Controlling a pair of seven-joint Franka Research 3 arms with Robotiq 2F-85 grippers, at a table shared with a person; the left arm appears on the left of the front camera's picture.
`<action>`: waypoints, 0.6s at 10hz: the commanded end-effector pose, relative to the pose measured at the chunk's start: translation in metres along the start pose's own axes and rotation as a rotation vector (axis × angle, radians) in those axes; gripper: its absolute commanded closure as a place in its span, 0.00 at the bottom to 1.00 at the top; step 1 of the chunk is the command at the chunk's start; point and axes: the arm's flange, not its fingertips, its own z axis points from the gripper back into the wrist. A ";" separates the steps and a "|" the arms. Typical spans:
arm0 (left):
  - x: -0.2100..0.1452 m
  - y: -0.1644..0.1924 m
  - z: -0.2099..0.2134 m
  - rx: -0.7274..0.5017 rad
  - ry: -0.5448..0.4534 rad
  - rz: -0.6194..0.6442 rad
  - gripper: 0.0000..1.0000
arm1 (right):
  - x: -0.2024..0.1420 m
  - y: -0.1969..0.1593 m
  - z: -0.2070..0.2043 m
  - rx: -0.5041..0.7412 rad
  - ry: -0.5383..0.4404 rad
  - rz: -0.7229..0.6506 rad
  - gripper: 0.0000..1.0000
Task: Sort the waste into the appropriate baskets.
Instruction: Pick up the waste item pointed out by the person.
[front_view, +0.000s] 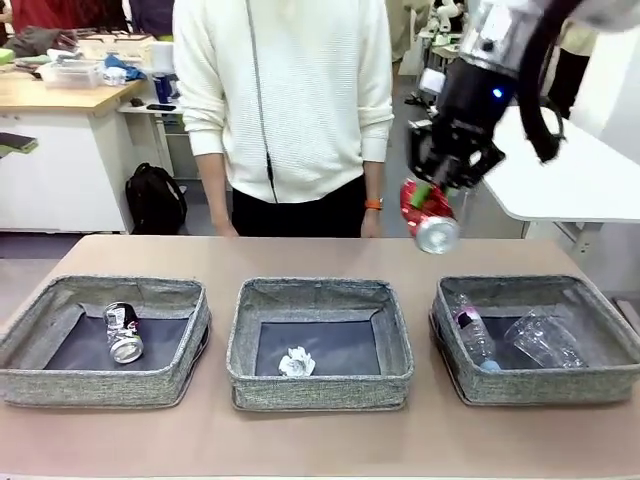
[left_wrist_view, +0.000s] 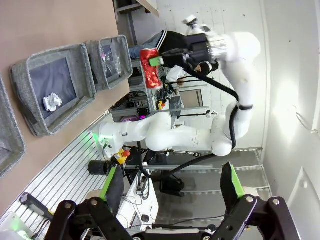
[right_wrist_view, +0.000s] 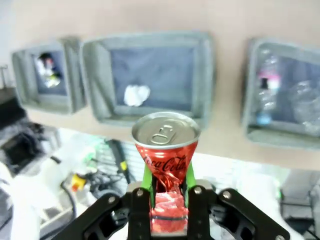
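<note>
High above the table's right side, my right gripper (front_view: 437, 192) is shut on a dented red drink can (front_view: 428, 214), silver top tilted down; the red can (right_wrist_view: 165, 155) sits between the green pads in the right wrist view. The left basket (front_view: 40, 385) holds a black-and-silver can (front_view: 123, 331). A crumpled white paper ball (front_view: 297, 362) lies in the middle basket (front_view: 318, 393). In the right basket (front_view: 610, 325) lie a clear bottle (front_view: 473, 333) with pink label and a clear plastic cup (front_view: 545, 341). My left gripper (left_wrist_view: 170, 187) stands open, well off the table, fingers empty.
A person in a white sweater (front_view: 285, 90) stands at the table's far edge, hands down by the sides. A white table (front_view: 580, 180) stands behind on the right. The brown tabletop (front_view: 300, 255) is bare between the baskets and the person.
</note>
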 end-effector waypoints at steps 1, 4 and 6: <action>0.000 -0.002 0.001 -0.024 -0.002 -0.023 0.00 | 0.002 0.059 0.032 -0.056 -0.017 0.014 0.74; 0.000 -0.002 0.001 -0.024 -0.002 -0.023 0.00 | -0.021 0.125 0.079 -0.063 -0.081 -0.053 0.74; 0.000 -0.002 0.001 -0.024 -0.002 -0.023 0.00 | -0.024 0.137 0.108 -0.157 -0.105 -0.053 0.74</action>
